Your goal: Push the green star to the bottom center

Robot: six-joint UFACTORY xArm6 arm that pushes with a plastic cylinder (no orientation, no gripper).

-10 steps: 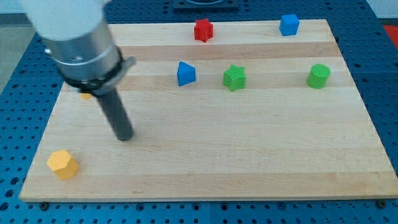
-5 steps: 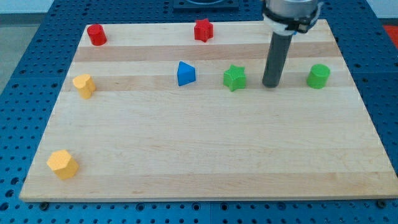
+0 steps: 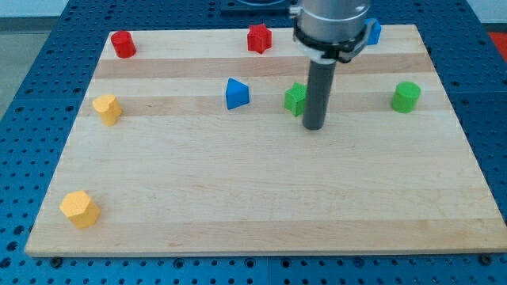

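The green star sits on the wooden board in its upper middle, partly hidden behind my rod. My tip is on the board just to the star's lower right, very close to it; I cannot tell if it touches. The rod rises from the tip to the arm's grey body at the view's top.
A blue triangular block lies left of the star. A green cylinder is at the right. A red star, a red block and a partly hidden blue block line the top edge. Two yellow blocks are on the left.
My rod swept from the board's left side across to the right of the green star, then came back left and down to the star's lower right. The blocks have not moved.
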